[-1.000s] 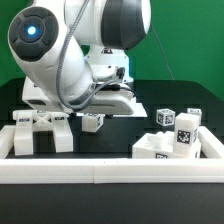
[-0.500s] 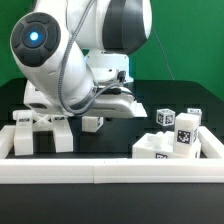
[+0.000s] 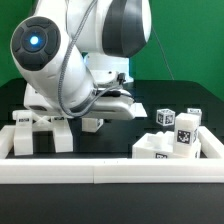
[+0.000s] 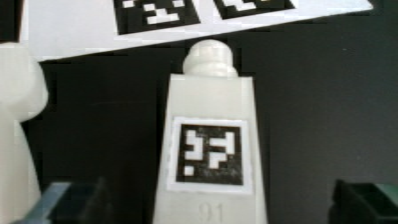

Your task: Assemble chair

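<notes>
In the wrist view a white chair post point(image 4: 210, 120) with a square marker tag and a rounded peg end lies on the black table. It lies between my gripper's point(image 4: 217, 205) two dark fingertips point(image 4: 71, 202), with a gap on each side. The gripper is open and does not touch it. Another white chair part point(image 4: 15, 130) lies beside the post. In the exterior view the gripper point(image 3: 92, 122) is low over the table behind the arm's body. Chunky white chair parts point(image 3: 40, 130) stand at that view's left. More tagged parts point(image 3: 172, 135) stand at its right.
The marker board point(image 4: 71, 35) lies just beyond the post's peg end. A long low white border rail point(image 3: 110, 170) runs along the front, with side walls at both ends. The arm's large white body point(image 3: 60, 60) hides the table's middle.
The arm has sunk slightly toward the table, and the gripper end sits a little lower than a second ago. The chair parts at both sides have not moved.
</notes>
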{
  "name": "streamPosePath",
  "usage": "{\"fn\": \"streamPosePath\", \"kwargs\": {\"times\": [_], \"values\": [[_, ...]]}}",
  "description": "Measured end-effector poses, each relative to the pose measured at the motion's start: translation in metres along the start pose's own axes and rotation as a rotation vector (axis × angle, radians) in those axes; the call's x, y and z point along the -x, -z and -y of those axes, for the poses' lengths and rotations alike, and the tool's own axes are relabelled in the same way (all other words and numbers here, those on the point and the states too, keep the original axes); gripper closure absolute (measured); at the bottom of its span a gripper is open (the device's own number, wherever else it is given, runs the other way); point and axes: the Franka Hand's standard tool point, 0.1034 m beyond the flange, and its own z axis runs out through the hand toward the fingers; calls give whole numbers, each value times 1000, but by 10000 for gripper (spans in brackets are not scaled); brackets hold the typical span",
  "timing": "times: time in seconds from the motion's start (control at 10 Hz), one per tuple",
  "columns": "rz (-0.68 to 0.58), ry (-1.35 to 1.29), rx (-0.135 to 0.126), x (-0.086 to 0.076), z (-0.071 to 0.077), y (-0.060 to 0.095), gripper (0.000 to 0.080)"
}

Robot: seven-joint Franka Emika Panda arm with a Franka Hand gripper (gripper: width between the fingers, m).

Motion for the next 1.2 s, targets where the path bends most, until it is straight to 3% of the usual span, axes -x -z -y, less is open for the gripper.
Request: {"fn": "streamPosePath", "kwargs": {"times": [0.1, 0.2, 0.3, 0.6, 0.8, 1.2], "values": [[1, 0, 0, 0, 0, -1, 361], [3, -1, 0, -1, 0, -2, 361], [3, -1, 1, -1, 0, -1, 511], [2, 1, 2, 0, 1, 0, 511], [-6, 22, 12, 6, 12, 14, 511], [5, 31, 9, 48, 46, 53, 510]]}}
